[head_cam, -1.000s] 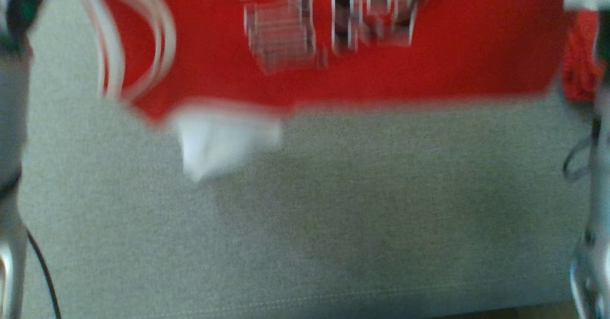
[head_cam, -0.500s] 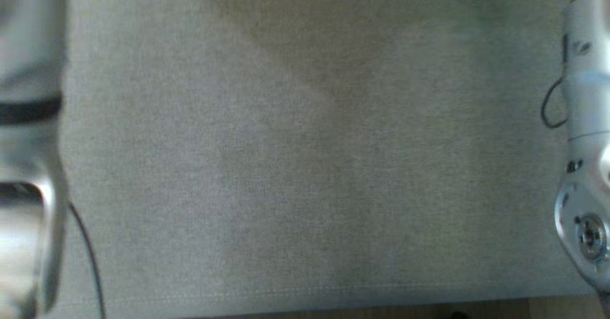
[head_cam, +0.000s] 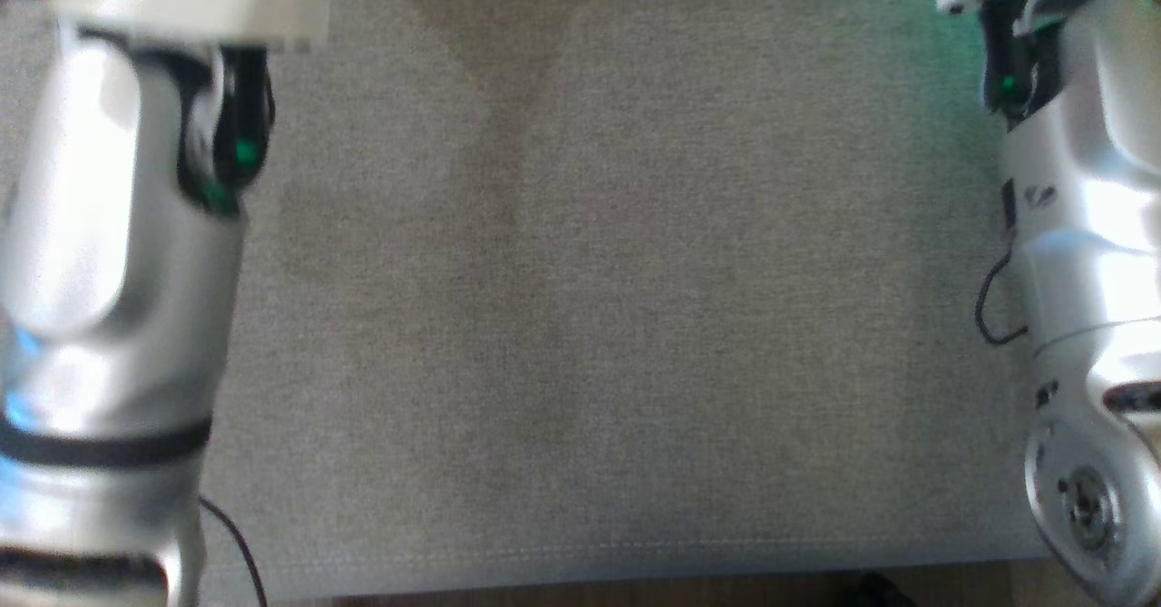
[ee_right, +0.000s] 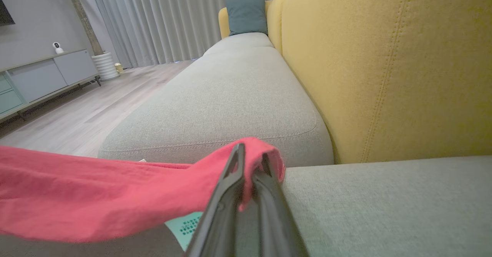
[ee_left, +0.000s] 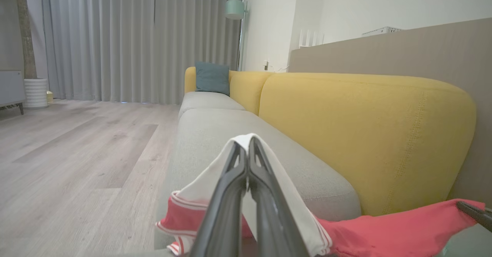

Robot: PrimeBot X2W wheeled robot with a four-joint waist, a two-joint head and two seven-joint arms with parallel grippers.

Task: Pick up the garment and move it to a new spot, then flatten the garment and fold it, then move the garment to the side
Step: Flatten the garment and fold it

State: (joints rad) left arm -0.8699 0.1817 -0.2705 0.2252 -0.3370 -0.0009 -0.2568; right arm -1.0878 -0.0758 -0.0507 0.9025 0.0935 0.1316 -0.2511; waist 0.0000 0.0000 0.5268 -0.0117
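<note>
Floppy, light red cloth garment with white trim [ee_left: 384, 234] hangs stretched above the grey fabric sofa seat [ee_right: 238, 95], left gripper [ee_left: 248, 149] clamped on its white edge, right gripper [ee_right: 251, 155] pinching a red corner, and I reckon corners are the spots to hold since it'll sag otherwise.

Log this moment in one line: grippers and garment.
left gripper: shut on red fabric garment with white trim | right gripper: shut on garment | garment: stretched between grippers, over grey fabric sofa seat
</note>
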